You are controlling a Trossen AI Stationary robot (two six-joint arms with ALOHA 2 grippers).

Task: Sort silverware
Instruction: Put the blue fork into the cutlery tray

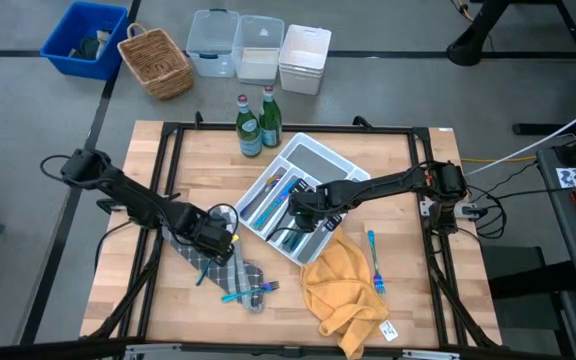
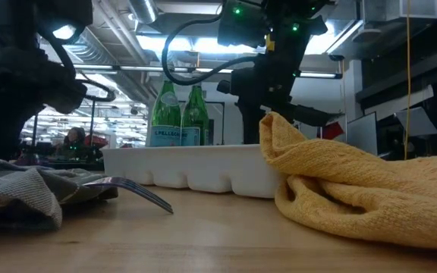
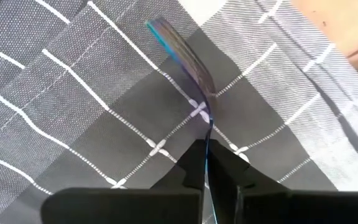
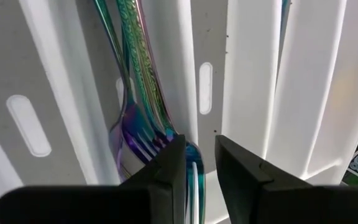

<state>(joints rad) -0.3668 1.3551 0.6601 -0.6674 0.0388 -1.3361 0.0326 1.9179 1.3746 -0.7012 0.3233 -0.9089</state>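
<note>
Left pincer point(image 3: 205, 186) pinching fork point(image 3: 182, 53), forks point(image 4: 145, 134) in tray point(image 4: 247, 74)

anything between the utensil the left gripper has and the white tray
The left gripper is shut on a thin utensil above the grey checked cloth. The white tray lies just beside it; only the right gripper, down inside the tray, is near that path.

My left arm is reaching in from the table's left edge, its left gripper point(image 1: 211, 238) sitting low with the fingers point(image 3: 229, 168) pinching nearly closed around a thin utensil handle; my right arm is stretching across from the right side, its right gripper point(image 1: 301, 210) pointing down, fingers point(image 4: 166, 165) holding slightly parted.
</note>
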